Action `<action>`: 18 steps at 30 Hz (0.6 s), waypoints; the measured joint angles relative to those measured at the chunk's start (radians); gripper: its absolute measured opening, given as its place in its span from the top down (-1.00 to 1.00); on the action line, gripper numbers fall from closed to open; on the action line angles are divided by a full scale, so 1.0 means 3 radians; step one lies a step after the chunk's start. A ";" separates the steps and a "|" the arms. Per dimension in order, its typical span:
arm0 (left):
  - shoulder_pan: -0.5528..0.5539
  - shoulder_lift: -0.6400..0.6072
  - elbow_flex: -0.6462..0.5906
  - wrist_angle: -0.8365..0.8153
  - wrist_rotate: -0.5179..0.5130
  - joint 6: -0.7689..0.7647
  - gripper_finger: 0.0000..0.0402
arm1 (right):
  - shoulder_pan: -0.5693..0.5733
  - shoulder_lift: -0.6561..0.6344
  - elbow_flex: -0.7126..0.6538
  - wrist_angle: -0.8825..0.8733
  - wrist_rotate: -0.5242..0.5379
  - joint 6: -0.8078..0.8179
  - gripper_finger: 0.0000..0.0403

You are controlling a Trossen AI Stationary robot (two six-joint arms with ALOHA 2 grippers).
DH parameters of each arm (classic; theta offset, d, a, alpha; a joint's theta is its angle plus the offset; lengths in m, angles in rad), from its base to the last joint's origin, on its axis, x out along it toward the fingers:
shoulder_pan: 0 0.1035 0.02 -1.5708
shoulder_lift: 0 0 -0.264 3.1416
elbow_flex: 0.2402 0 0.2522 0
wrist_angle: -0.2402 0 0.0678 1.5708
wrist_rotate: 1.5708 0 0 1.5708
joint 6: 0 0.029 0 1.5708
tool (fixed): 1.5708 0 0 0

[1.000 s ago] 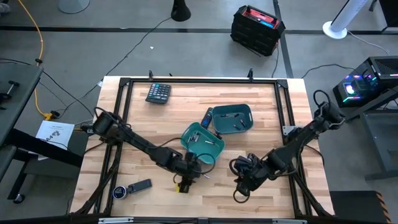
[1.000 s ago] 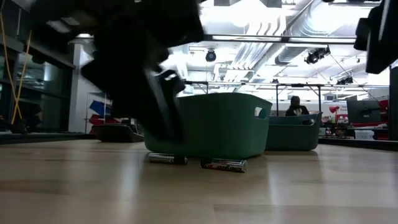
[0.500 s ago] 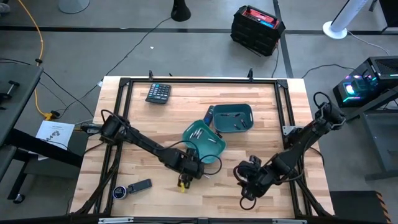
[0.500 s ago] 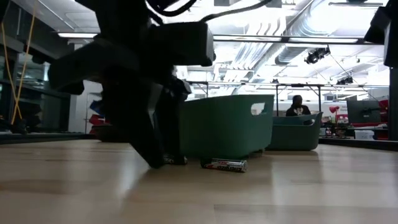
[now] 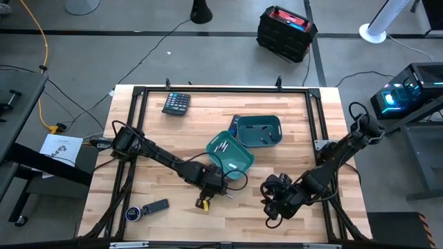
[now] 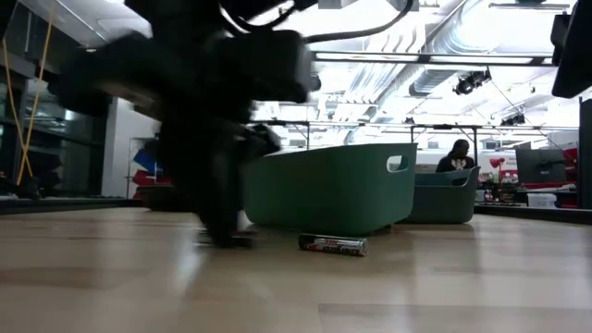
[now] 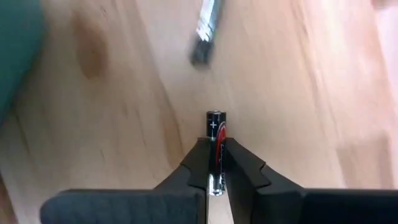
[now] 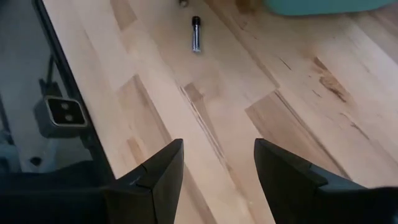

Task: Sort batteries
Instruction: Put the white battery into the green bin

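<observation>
My left gripper (image 5: 206, 195) stands low over the table just in front of the nearer teal bin (image 5: 231, 155) and is shut on a black and red battery (image 7: 215, 127). A second battery (image 6: 333, 244) lies on its side on the wood in front of that bin, and it also shows as the battery (image 8: 196, 34) in the right wrist view. Both that bin and the farther teal bin (image 5: 259, 131) hold several small batteries. My right gripper (image 8: 214, 168) hovers open over bare wood near the table's front right, with nothing between its fingers. My left gripper pinches the battery's long sides (image 7: 216, 144) between its two fingers (image 7: 198, 163). The battery lies along the fingers, and its plus end (image 7: 214, 117) sticks out past their tips. The fingers come from above, slanting down. Whether the battery is clear of the wood I cannot tell.
A dark calculator (image 5: 176, 103) lies at the table's far left. A black remote (image 5: 158, 205) and a small round thing (image 5: 131, 214) lie at the near left. The black frame (image 5: 221, 89) runs round the table top. A person (image 6: 455, 155) is in the room behind.
My left gripper has come down to the table and shut on the battery that lay in front of the nearer bin. That bin has slid a little toward the table's right edge. The other battery has stayed in place.
</observation>
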 joint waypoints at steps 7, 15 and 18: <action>-0.0068 -0.0511 -0.0009 -0.0513 0.0110 0.0165 0.97 | 0.0000 0.0000 0.0000 0.0214 0.0097 0.0021 0.06; 0.0073 -0.1074 -0.0001 0.0183 -0.0269 0.0435 0.99 | -0.0035 0.0000 0.0000 0.0428 0.0383 0.0014 0.06; 0.0250 -0.1011 -0.0002 0.0630 -0.0377 0.0565 0.99 | -0.0115 0.0000 0.0000 0.0498 0.0427 0.0012 0.06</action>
